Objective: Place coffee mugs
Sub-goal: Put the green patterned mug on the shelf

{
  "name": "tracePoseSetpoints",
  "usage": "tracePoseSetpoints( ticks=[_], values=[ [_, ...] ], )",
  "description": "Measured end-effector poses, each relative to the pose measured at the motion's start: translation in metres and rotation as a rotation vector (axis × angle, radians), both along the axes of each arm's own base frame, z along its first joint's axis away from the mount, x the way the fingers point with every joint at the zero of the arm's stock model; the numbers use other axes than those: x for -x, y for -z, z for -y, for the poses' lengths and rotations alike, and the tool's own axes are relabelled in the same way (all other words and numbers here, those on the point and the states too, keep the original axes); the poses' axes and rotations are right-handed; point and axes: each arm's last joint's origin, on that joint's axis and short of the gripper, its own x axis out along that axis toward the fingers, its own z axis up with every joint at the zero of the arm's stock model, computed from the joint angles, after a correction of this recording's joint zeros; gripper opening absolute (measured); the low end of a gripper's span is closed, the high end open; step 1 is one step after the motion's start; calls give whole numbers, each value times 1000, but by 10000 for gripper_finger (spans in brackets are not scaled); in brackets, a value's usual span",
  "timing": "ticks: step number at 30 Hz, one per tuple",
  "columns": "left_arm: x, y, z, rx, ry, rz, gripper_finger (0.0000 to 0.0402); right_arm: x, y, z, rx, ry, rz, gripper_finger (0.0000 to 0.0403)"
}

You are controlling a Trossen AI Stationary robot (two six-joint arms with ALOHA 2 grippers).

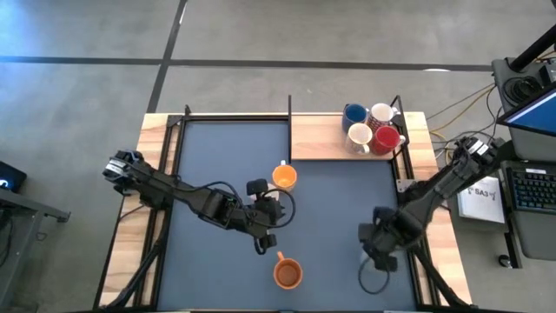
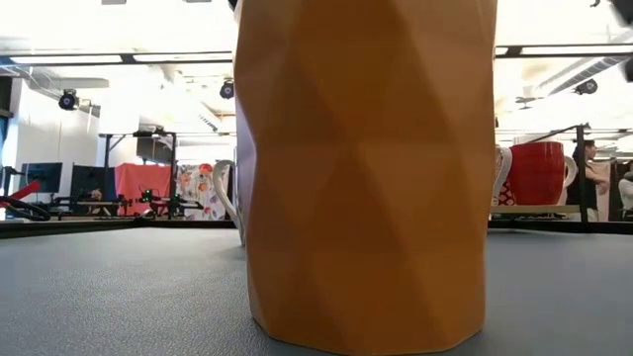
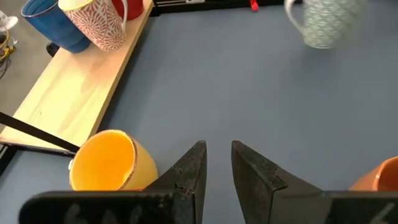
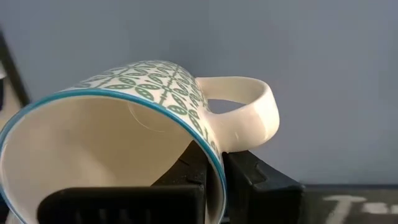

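**mugwatcher:** Ceramic, cream with a green leaf pattern and a blue rim – that mug [image 4: 134, 134] is the one in play. The right gripper [image 4: 214, 171] has its fingers pinched on the wall just beside the handle, and the mug looks tilted in the grip. From above, that gripper [image 1: 380, 243] sits over the dark mat [image 1: 334, 204] near its right edge.

**tabletop_tim:** Where are the rest?

**mugwatcher:** Four are bunched together on the pale wooden shelf [image 1: 317, 139] at the back right: a blue mug [image 1: 353, 115], a red mug [image 1: 387, 138], and two white ones [image 1: 360, 135]. A yellow-orange mug [image 1: 284, 177] stands on the mat just in front of the shelf's left end. An orange-brown faceted mug [image 1: 287, 274] stands near the front edge. The left gripper [image 3: 216, 168] hangs between those two, fingers slightly parted, holding nothing.

**tabletop_tim:** What's the risk?

**mugwatcher:** My guess: that one-wall pinch. A tilted mug could swing or slip out if the arm moves fast. Also the shelf cluster is tight, so setting another beside it could knock the red mug. The left arm reaching in at the same time might cross paths too.
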Motion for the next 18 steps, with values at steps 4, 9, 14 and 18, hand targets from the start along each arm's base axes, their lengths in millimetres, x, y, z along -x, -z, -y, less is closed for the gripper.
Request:
tracePoseSetpoints(
  ticks=[4,9,14,18],
  values=[
    [1,1,0,-6,0,-16,58,-21,-17,26,52,-30,50,15],
    [3,3,-1,-17,0,-43,58,-47,-33,69,76,-66,132,14],
    [6,5,-2,-32,1,-82,58,-63,-44,119,106,-66,188,14],
    [7,7,-6,-43,-7,-113,58,-66,-51,159,141,-39,217,14]
  ],
)
